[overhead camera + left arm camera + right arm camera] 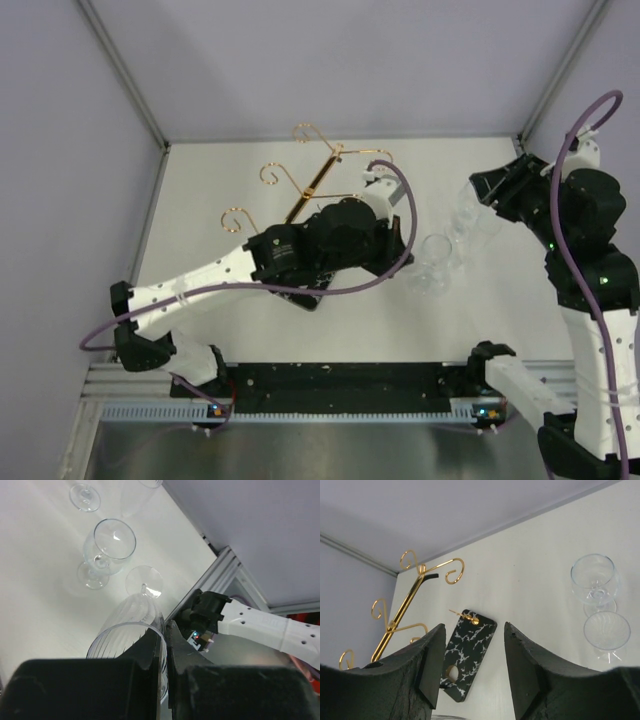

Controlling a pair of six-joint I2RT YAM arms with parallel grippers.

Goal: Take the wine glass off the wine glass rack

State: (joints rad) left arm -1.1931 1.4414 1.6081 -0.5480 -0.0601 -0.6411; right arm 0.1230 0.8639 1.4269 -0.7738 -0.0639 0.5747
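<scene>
And the wine glass [127, 615] was off the rack [315, 180], its rim pinched in the left gripper [165, 650] at the rack's four o'clock beside other glasses [107, 545], the right gripper [474, 630] spread and empty, so only the set-down looked left.

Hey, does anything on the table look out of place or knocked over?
The wine glass rack looks odd: its gold frame slants, seemingly beside the black marbled base rather than upright on it. I can't tell if it's detached. The left hand pinches a tilted ribbed glass by its rim.
</scene>
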